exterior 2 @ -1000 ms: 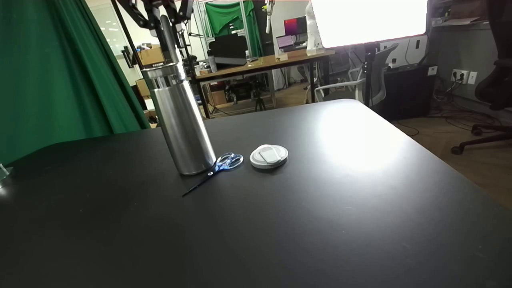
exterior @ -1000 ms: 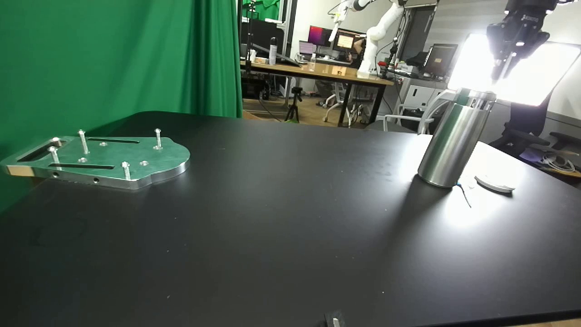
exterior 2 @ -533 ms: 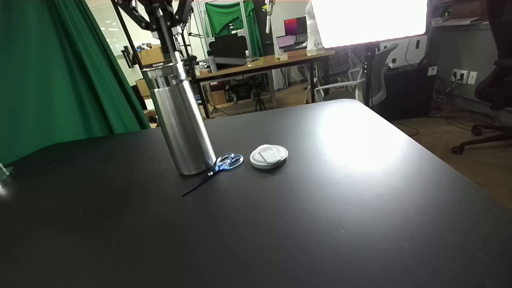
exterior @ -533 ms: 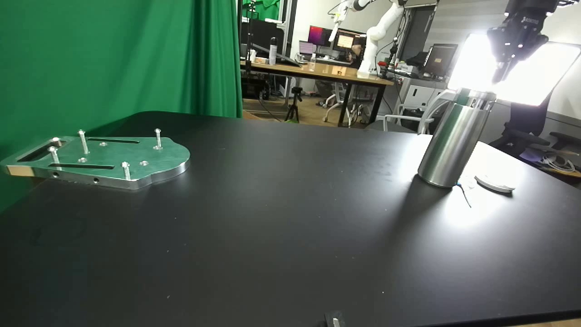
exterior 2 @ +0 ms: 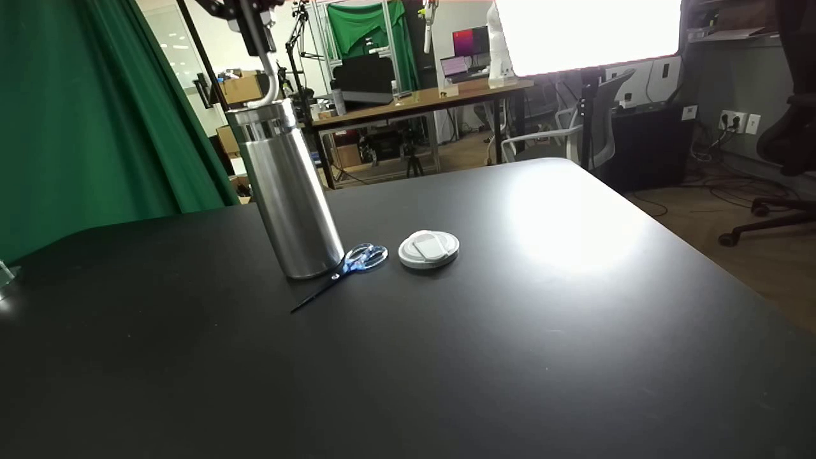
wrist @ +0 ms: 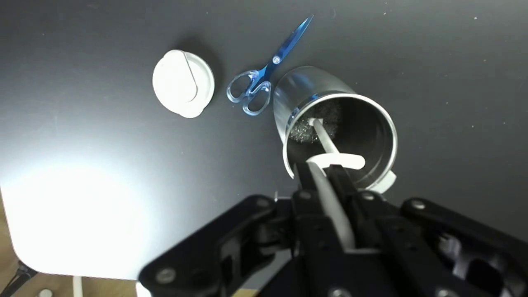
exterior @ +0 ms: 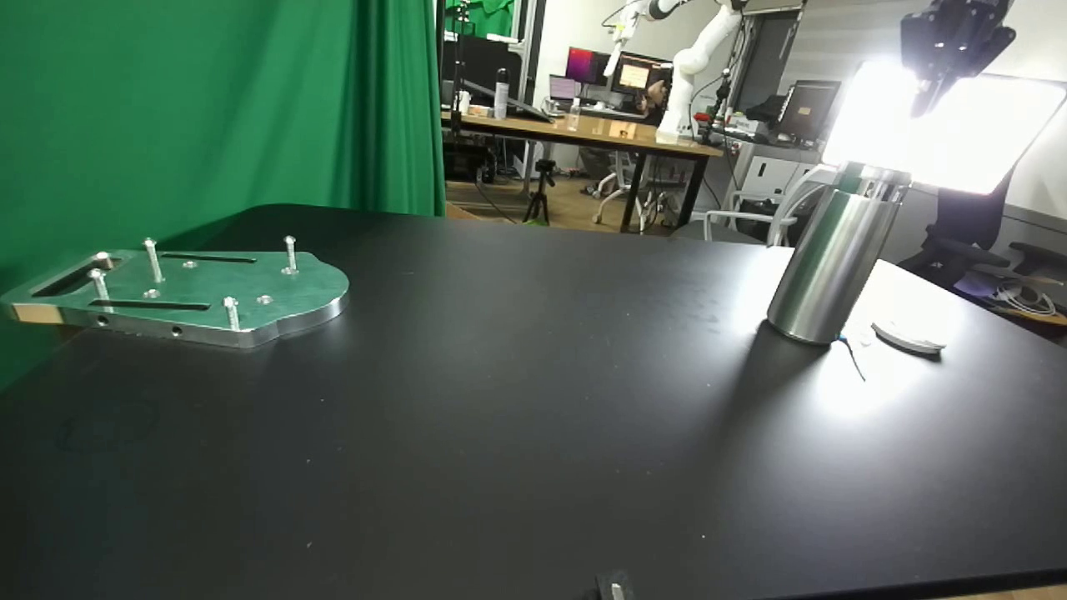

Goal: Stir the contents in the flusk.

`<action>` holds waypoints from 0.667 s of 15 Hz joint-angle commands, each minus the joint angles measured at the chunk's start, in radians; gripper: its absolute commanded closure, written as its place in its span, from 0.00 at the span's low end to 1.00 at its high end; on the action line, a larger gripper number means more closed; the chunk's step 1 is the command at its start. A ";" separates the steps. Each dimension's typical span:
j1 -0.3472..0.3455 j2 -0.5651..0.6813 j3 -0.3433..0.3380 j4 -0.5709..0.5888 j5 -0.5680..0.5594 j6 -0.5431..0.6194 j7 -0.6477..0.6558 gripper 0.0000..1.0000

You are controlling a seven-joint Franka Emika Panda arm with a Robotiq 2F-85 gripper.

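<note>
The fingers of the black gripper (wrist: 322, 169) pinch the handle of a slender, pale, hook-bent tool (wrist: 334, 208). The tall, silver, brushed-metal cylindrical flask (wrist: 307, 80) stands below the fingertips, apart from them; the tool's bend is at its open mouth. In the wrist view, blue-bladed, clear-handled scissors (wrist: 275, 60) lie just left of the flask, and a round white lid (wrist: 183, 84) lies farther left, all on the black table (wrist: 231, 161).

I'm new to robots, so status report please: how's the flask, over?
Gripper closed on a bent stick. Flask open, stick's end inside. Scissors and white lid beside flask, likely not in the way.
</note>
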 commanded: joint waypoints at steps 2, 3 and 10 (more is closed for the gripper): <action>0.017 -0.072 0.012 0.019 -0.032 -0.032 0.008 0.96; 0.021 -0.087 0.014 0.019 -0.031 -0.030 0.006 0.96; 0.041 -0.161 0.015 0.029 -0.023 -0.035 -0.001 0.96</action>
